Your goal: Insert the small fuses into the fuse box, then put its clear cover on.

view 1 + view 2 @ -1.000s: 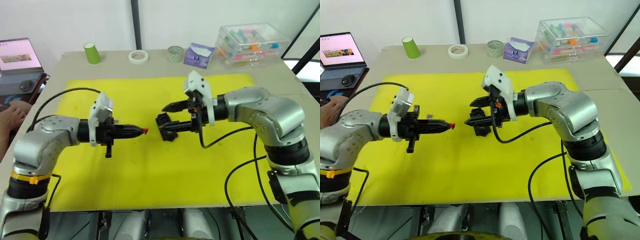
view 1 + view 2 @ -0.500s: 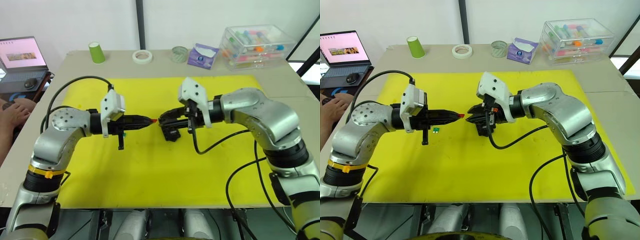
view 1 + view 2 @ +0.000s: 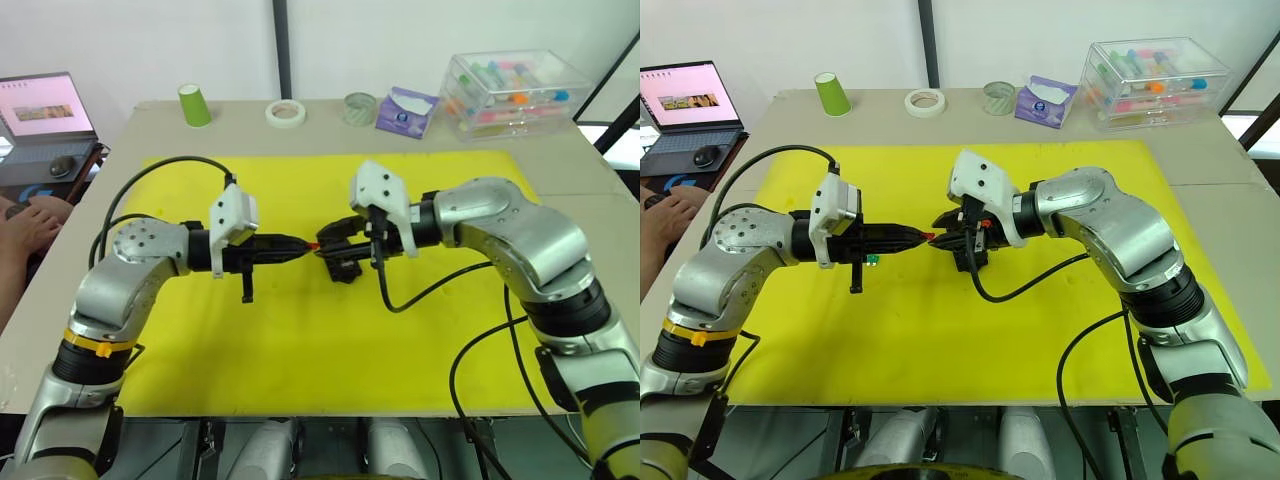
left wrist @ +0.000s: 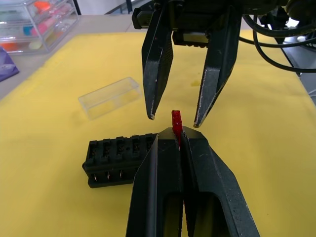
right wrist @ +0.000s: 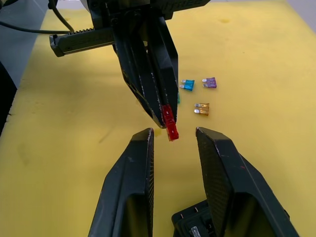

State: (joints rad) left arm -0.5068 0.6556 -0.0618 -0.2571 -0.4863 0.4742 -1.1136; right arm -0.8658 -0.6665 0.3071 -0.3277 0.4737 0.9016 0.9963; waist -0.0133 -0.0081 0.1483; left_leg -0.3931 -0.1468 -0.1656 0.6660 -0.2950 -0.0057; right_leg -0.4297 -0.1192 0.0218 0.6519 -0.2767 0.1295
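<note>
Covering the table, the yellow mat (image 3: 300, 340) carries the fuse box (image 4: 118, 158), with the clear cover (image 4: 109, 97) near it. Left gripper (image 4: 177, 136) pinches a red fuse (image 4: 176, 122) between the spread right gripper (image 5: 174, 134) fingers. Teal, purple and probably brown fuses (image 5: 202, 109) lie loose.

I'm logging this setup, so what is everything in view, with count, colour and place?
Red blade fuse: one, pinched in left end effector.
Loose fuses: teal, purple, brown, on mat.
Black slotted fuse box: one, on mat.
Clear plastic cover: one, beside box.
Yellow mat: one, on table.
Green cup, tape roll, clear bin: far edge.
Laptop: left.
Person's hand: left.
Left end effector: shut.
Right end effector: open.
</note>
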